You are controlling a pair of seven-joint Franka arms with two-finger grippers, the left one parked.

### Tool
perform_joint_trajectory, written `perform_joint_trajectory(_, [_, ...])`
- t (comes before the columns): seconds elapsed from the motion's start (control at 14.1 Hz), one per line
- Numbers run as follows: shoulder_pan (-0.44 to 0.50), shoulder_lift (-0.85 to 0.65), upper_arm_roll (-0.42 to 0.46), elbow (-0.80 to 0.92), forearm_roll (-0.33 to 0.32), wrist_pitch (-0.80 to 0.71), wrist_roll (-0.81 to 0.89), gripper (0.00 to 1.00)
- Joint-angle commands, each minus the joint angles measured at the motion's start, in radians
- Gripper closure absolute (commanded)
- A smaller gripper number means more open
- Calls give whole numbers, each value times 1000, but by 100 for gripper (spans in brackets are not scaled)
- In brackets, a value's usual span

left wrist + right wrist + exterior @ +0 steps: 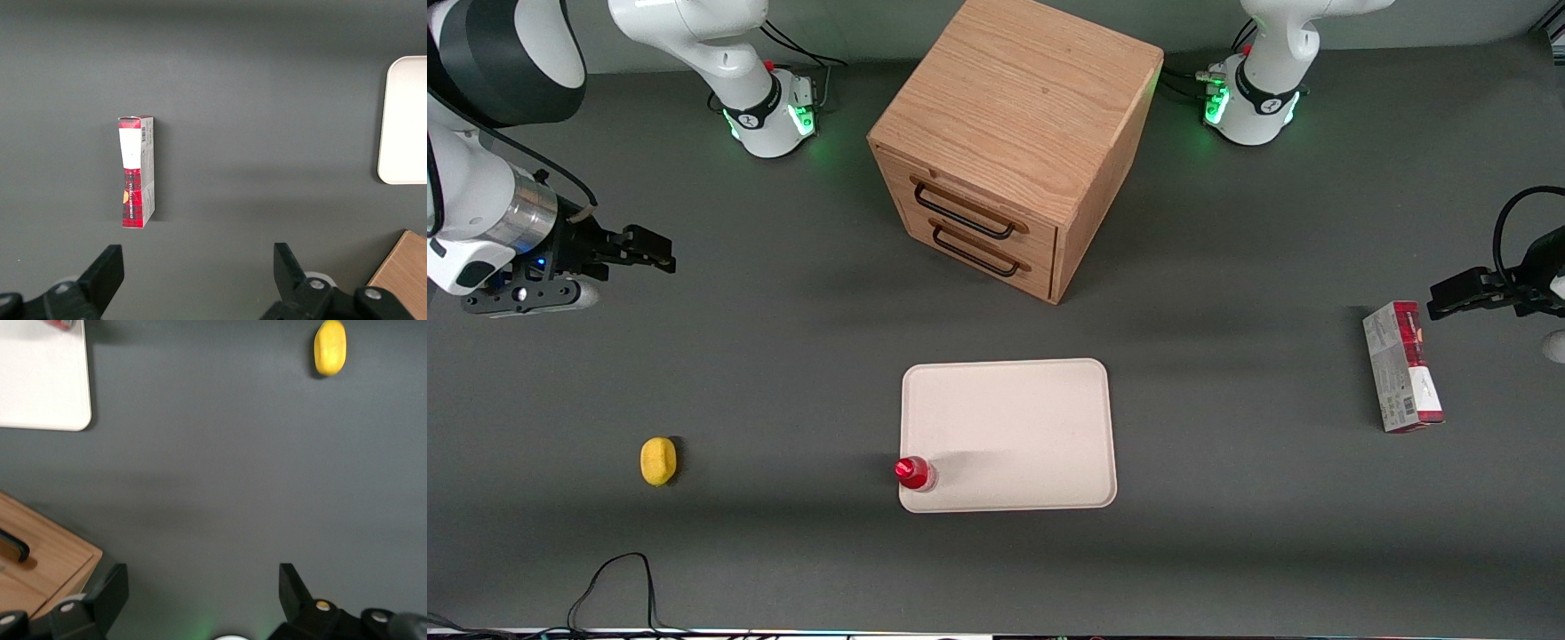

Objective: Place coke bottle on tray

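Observation:
The coke bottle (914, 473), small and red with a red cap, stands upright just inside the corner of the tray (1014, 427) that is nearest the front camera and toward the working arm's end. The tray is cream-white, flat and low-rimmed. In the right wrist view a corner of the tray (40, 380) shows, with a red sliver of the coke bottle (61, 323) at the frame's edge. My gripper (660, 252) (203, 577) hovers well away toward the working arm's end of the table. It is open with nothing between its fingers.
A wooden two-drawer cabinet (1014, 142) stands farther from the front camera than the tray; its corner (33, 567) is well away from my gripper. A yellow lemon-shaped thing (658, 460) (330, 347) lies on the table. A red-and-white carton (1402, 366) (137, 170) lies toward the parked arm's end.

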Motion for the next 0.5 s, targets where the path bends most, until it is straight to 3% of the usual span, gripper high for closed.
perform_joint_trajectory(0.0, [-29, 6, 4, 43, 51, -44, -17, 0])
perform_joint_trajectory(0.43, [-19, 9, 1, 72, 64, -64, -17, 0])
